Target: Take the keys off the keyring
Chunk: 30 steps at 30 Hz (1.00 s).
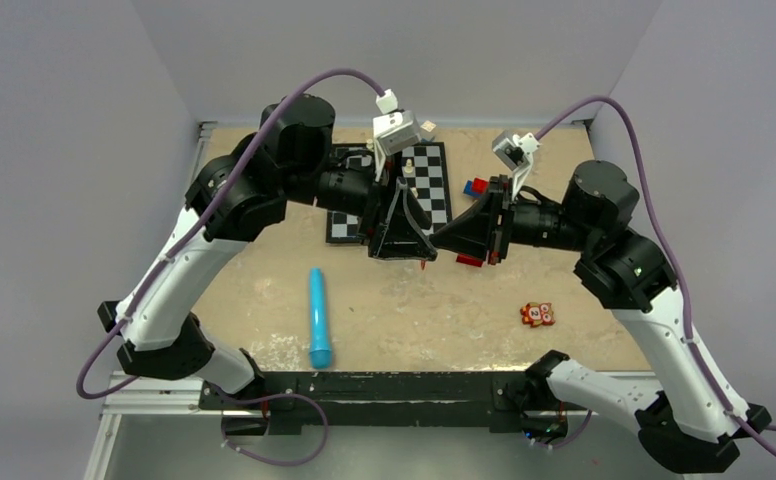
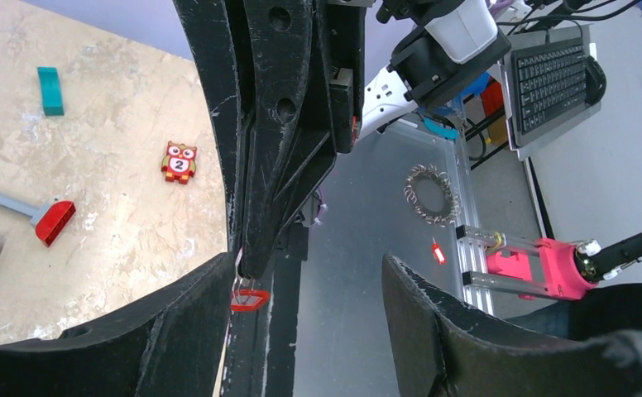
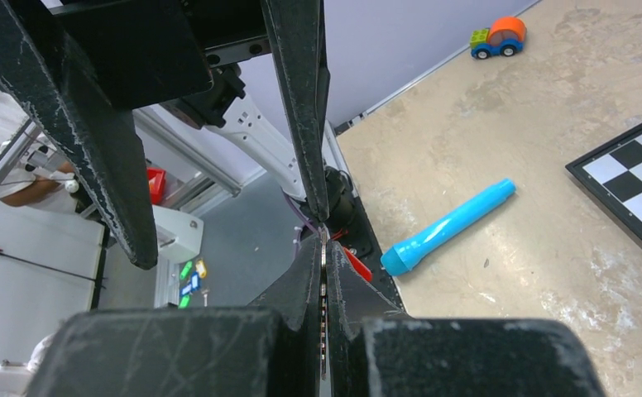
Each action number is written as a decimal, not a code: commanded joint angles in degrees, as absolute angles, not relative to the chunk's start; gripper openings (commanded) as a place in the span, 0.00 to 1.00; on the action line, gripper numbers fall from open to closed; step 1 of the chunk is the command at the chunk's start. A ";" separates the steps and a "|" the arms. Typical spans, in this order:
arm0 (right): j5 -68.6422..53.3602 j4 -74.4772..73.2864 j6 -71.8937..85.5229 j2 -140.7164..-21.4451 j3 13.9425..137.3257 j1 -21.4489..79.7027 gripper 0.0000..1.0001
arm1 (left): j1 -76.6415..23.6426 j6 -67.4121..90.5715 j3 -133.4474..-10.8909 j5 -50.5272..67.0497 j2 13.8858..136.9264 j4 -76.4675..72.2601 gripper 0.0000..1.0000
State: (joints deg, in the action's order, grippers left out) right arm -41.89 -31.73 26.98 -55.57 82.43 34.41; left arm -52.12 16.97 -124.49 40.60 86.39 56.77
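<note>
Meeting tip to tip above worktop (image 1: 404,310). Closed right end effector (image 3: 324,248) pinches keyring (image 2: 250,298) by thin metal edge; red tag dangles just below pinch, inside gap of open left end effector (image 2: 308,277), close beside one finger. No keys made out. Left arm likely nearer for pull.

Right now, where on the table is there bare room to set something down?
Bare tabletop between the blue cylinder and the owl toy, and left of the cylinder. Crowded at centre, where left gripper and right gripper meet by the chessboard.
</note>
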 commanded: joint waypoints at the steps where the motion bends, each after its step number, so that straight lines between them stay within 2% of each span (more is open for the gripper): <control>1: -40.87 -29.48 27.18 -54.30 84.40 34.58 0.00 | -51.82 18.28 -124.36 42.92 85.81 53.41 0.68; 19: -42.89 -25.36 29.36 -54.49 84.53 34.61 0.00 | -51.82 16.36 -120.46 40.45 83.16 54.55 0.57; 27: -43.76 -24.62 29.76 -54.29 83.87 34.61 0.00 | -51.79 15.25 -121.00 38.42 82.47 55.41 0.44; 30: -43.90 -23.76 30.11 -54.76 84.31 34.57 0.00 | -51.77 15.21 -120.94 38.44 82.55 55.57 0.36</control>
